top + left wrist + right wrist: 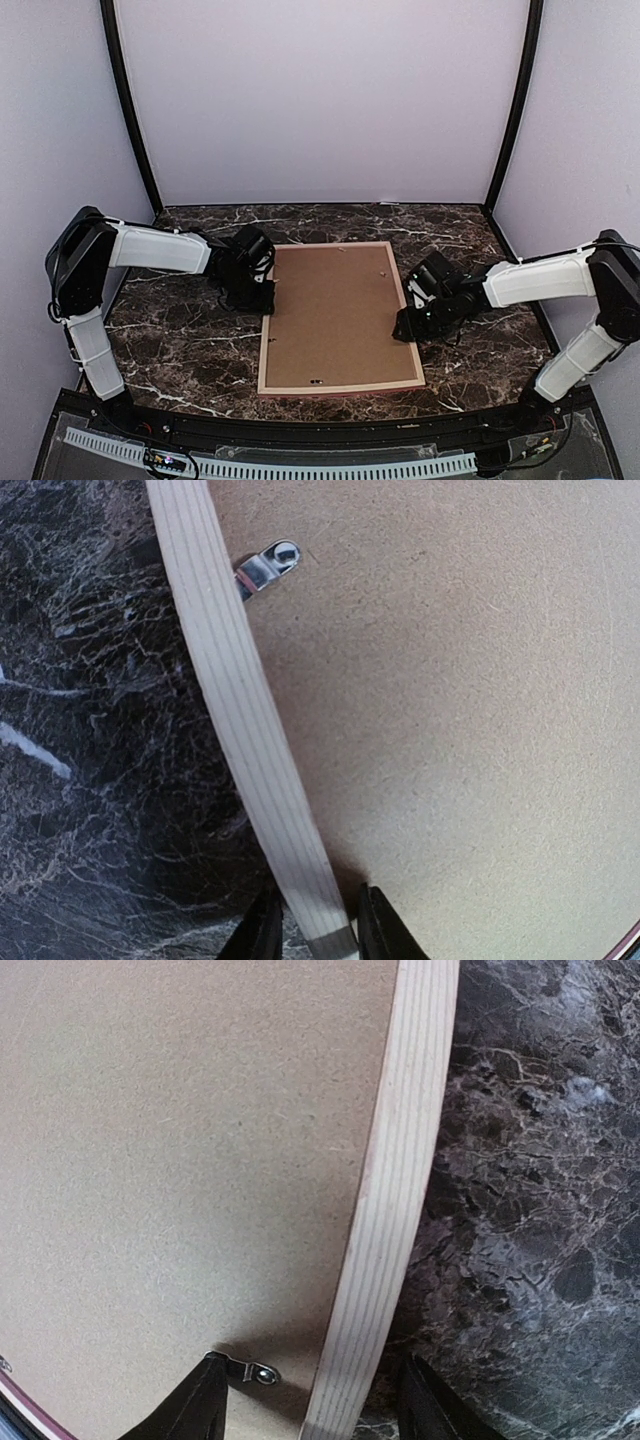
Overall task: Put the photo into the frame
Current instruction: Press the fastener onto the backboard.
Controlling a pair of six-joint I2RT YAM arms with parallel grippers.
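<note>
1. While the frame point(340, 386) lies face down with the board point(335, 315) seated in it, no photo shows.
2. Left gripper point(320, 935) straddles its left rail, not yet closed on it; right gripper point(312, 1410) straddles the right rail, jaws apart.
3. Stiff, light wood, I judge: hold by rails, never the thin board.

Booth setup: dark marble-look table point(180, 345) w/ white veins, slightly glossy, spans wall to wall. Back wall point(320, 100) is plain pale lilac-white w/ no marks. L wall point(50, 120) & R wall point(590, 120) are the same colour and angle in toward the back. There are 2 black posts at the back corners, L post point(130, 110) & R post point(513, 100), both leaning outward toward the top. Near edge has a curved black rim point(330, 430), then a white slotted strip point(300, 468) below it. Light is soft, even, from above; shadows faint.
</note>
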